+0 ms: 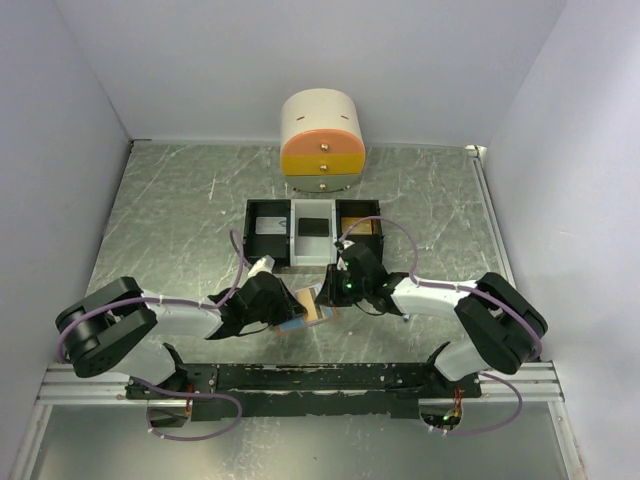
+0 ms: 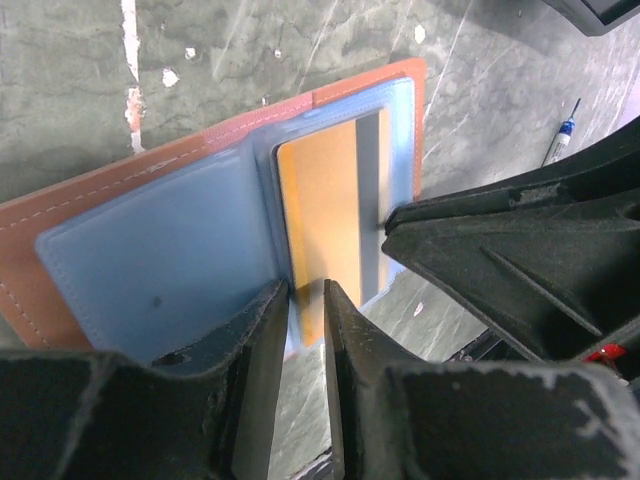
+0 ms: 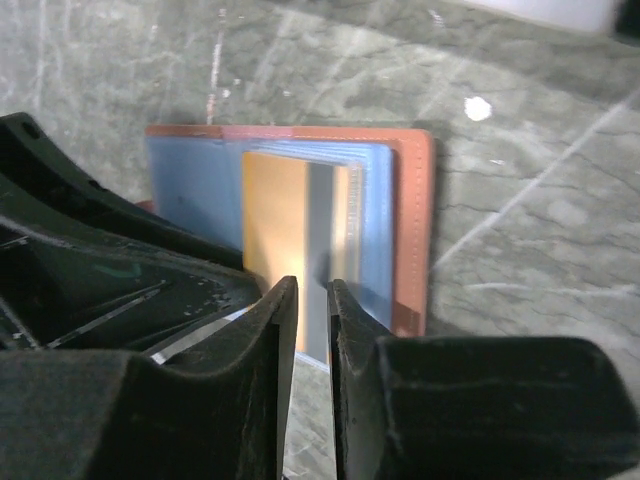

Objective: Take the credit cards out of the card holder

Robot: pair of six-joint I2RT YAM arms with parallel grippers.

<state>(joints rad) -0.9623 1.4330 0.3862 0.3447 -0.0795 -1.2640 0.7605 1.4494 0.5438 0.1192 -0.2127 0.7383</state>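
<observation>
The tan card holder (image 1: 300,322) lies open on the table between both arms, its light blue lining up (image 2: 150,250) (image 3: 410,200). An orange-gold card (image 2: 320,200) (image 3: 275,220) with a grey stripe sits in its right pocket, partly slid out. My left gripper (image 1: 285,310) (image 2: 307,300) is closed to a narrow gap on the card's left edge by the fold. My right gripper (image 1: 332,292) (image 3: 312,290) is slightly open over the card's stripe. A light grey card (image 1: 268,226) and a black card (image 1: 313,226) lie in the tray.
A black-and-white compartment tray (image 1: 294,246) stands just behind the grippers. A cream and orange drawer unit (image 1: 322,143) stands at the back. A blue-white pen (image 2: 560,140) lies on the table to the right of the holder. White walls enclose the table.
</observation>
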